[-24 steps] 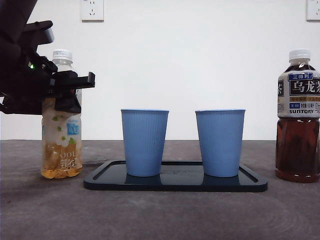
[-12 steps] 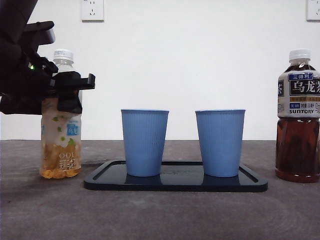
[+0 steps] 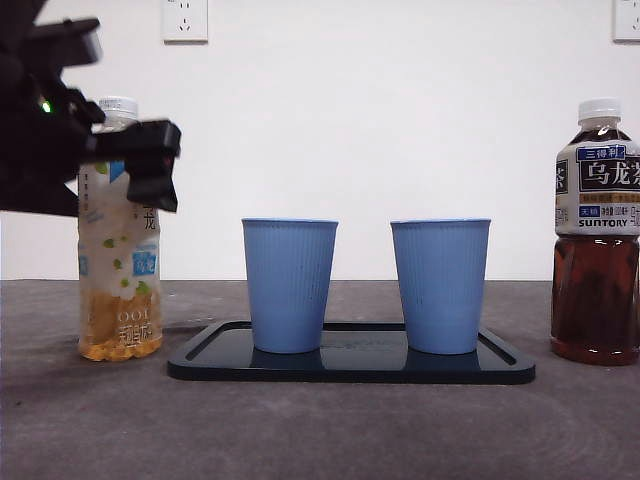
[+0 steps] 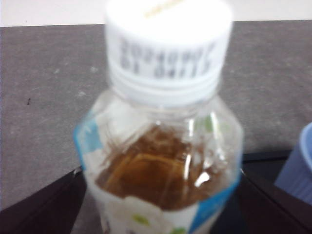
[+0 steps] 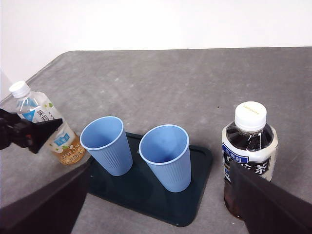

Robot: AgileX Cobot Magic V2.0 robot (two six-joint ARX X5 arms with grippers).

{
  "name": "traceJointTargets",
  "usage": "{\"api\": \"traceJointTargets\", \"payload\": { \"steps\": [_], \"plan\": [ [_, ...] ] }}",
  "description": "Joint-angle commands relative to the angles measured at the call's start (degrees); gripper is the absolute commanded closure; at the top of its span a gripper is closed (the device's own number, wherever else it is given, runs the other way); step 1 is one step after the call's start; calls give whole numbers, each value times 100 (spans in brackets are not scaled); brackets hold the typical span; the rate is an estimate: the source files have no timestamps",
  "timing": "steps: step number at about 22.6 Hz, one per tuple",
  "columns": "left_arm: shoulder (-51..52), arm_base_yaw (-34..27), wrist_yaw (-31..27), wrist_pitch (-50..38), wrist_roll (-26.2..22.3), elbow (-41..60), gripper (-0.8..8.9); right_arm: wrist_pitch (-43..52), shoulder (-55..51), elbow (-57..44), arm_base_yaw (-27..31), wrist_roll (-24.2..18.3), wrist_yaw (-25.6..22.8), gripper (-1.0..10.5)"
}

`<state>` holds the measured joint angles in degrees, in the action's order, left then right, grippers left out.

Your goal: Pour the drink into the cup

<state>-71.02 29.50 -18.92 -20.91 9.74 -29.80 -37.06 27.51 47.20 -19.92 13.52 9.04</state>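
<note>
The drink, a clear bottle of pale tea [image 3: 118, 290] with a white cap on, stands upright at the far left. My left gripper [image 3: 140, 165] is open around its upper body; the left wrist view shows the bottle [image 4: 161, 146] filling the space between the two jaws. Two blue cups [image 3: 289, 285] [image 3: 440, 285] stand empty and upright on a dark tray [image 3: 350, 367]. My right gripper [image 5: 159, 168] hangs high over the table, open and holding nothing, looking down on the cups [image 5: 106, 145] [image 5: 165, 157].
A capped bottle of dark oolong tea [image 3: 595, 250] stands at the far right, off the tray. The tray [image 5: 195, 195] lies mid-table on the grey surface. A white wall runs behind.
The left gripper has opened and risen a little on the pale tea bottle, and the bottle has turned slightly and stands upright. The cups, tray and dark bottle have not moved.
</note>
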Motion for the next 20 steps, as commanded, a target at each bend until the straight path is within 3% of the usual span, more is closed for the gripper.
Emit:
{"api": "traceJointTargets", "payload": {
  "steps": [1, 10, 15, 20],
  "plan": [
    [404, 109, 2, 363, 216, -103, 339, 57, 11, 70, -37, -20, -4, 490],
    [2229, 435, 90, 3324, 621, -1034, 340, 13, 11, 70, -37, -31, 15, 490],
    [2885, 498, 986, 4725, 590, -1821, 340, -144, 11, 70, -37, -68, 186, 490],
    [3220, 509, 1617, 5890, 297, -2529, 344, -221, 7, 70, -37, -160, 911, 490]
  ]
}}
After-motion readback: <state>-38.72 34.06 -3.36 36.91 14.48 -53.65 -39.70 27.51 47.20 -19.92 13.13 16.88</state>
